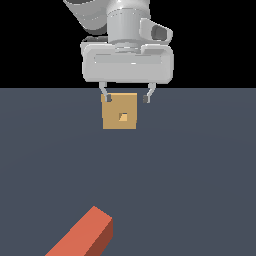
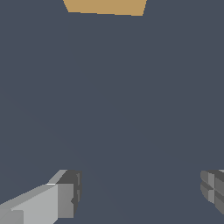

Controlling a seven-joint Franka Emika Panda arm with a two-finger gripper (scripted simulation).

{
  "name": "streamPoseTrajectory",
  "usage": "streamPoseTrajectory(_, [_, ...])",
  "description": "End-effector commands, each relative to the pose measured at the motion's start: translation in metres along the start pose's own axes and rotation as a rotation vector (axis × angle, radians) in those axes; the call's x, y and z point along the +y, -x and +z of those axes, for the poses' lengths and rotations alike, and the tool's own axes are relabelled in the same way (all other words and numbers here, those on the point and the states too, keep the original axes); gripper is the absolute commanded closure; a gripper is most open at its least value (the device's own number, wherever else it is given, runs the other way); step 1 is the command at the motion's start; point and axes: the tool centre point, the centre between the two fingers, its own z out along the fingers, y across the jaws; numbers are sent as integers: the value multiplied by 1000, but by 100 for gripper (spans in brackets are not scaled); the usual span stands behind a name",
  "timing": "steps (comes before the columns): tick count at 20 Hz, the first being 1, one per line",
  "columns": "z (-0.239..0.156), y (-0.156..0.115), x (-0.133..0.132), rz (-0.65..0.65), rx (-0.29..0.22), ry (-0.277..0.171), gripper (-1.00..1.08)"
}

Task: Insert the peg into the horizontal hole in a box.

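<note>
I see the peg (image 1: 85, 234) lying flat on the dark grey-blue floor (image 1: 200, 175) at the near edge of the exterior view, a little toward that view's left. It runs diagonally, its square end pointing up and toward the far side, while its other end passes out of the picture at the bottom. Its top is bright red-orange and its right side is darker. Nothing touches it.

Well beyond it, near the middle of the exterior view, stands the box (image 1: 120, 111), tan, with its square face turned toward the camera. The hole (image 1: 123, 117) sits a little below and right of the centre of that face, a small lighter square.

My gripper (image 1: 127, 99) hangs in front of the upper part of the box, well away from the peg. Its fingers (image 1: 106, 95) are spread wide, one over the box's upper left corner and the other just off its upper right corner, with nothing between them. The wrist view confirms this: two dark pads (image 2: 72, 192) stand far apart over bare floor, and only a strip of the box (image 2: 105, 7) shows at the frame's edge.
</note>
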Motion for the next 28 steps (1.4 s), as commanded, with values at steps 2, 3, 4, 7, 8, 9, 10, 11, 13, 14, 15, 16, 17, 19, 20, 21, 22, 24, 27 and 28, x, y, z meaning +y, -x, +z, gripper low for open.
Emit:
streamPoseTrajectory(2, [0, 1, 0, 1, 0, 0, -92])
streamPoseTrajectory(3, [1, 3, 0, 5, 0, 0, -92])
streamPoseTrajectory(4, [2, 7, 0, 11, -1, 1, -92])
streamPoseTrajectory(7, [8, 26, -2, 45, -2, 2, -92])
streamPoseTrajectory(8, [11, 36, -3, 62, -3, 3, -92])
streamPoseTrajectory(9, [14, 46, -4, 80, -4, 4, -92])
streamPoseTrajectory(10, [17, 59, -6, 102, -4, 5, -92])
streamPoseTrajectory(11, [21, 72, -8, 125, -6, 6, -92])
streamPoseTrajectory(13, [30, 102, -14, 178, -8, 9, -92])
streamPoseTrajectory(14, [35, 119, -18, 208, -9, 11, -92])
streamPoseTrajectory(15, [41, 137, -23, 240, -10, 12, -92])
streamPoseTrajectory(16, [47, 156, -28, 274, -12, 14, -92])
streamPoseTrajectory(17, [52, 175, -35, 309, -13, 16, -92])
streamPoseTrajectory(19, [63, 209, -49, 373, -16, 19, -92])
streamPoseTrajectory(20, [68, 224, -55, 401, -17, 20, -92])
streamPoseTrajectory(21, [72, 238, -62, 426, -17, 21, -92])
streamPoseTrajectory(22, [76, 250, -68, 449, -18, 23, -92])
streamPoseTrajectory(24, [83, 269, -79, 488, -19, 24, -92])
streamPoseTrajectory(27, [90, 290, -91, 530, -20, 26, -92])
streamPoseTrajectory(28, [92, 295, -94, 540, -19, 27, -92])
